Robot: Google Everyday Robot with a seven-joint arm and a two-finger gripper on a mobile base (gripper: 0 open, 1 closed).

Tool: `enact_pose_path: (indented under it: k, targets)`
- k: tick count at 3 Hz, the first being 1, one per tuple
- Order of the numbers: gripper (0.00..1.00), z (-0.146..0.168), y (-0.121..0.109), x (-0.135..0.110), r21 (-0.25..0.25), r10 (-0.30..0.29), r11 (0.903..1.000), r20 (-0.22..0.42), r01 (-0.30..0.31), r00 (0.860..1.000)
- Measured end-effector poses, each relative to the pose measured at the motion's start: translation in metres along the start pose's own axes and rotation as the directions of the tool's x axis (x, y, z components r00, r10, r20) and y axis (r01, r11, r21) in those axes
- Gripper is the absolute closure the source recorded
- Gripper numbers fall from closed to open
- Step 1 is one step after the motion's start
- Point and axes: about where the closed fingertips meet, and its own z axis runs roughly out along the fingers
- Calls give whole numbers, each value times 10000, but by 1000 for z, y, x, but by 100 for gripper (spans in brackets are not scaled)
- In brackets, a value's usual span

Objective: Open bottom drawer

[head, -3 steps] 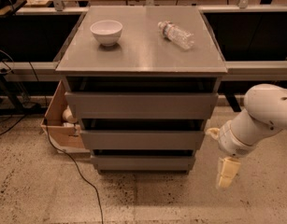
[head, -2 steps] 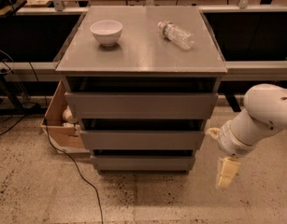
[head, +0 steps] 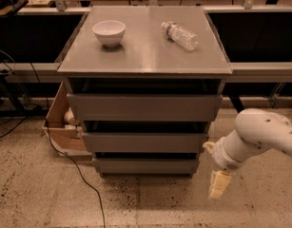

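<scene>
The bottom drawer (head: 145, 165) is the lowest of three plain grey handleless fronts in the grey cabinet, and it sits closed under the middle drawer (head: 144, 142) and top drawer (head: 144, 107). My gripper (head: 218, 185) hangs from the white arm to the right of the cabinet, just beyond the bottom drawer's right end and slightly lower, above the floor. It points down and touches nothing.
A white bowl (head: 109, 32) and a lying plastic bottle (head: 180, 34) rest on the cabinet top (head: 145, 56). A cardboard box (head: 60, 127) stands at the cabinet's left, with a black cable (head: 79, 175) across the speckled floor. Benches run behind.
</scene>
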Motion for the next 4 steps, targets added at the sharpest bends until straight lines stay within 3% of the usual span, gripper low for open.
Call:
enact_pose_path:
  k: [2, 4]
  targets:
    - [0, 67, -7, 20, 40, -16, 10000, 381, 15, 9993]
    - [0, 140, -25, 35, 45, -769, 9970, 1153, 769, 9904]
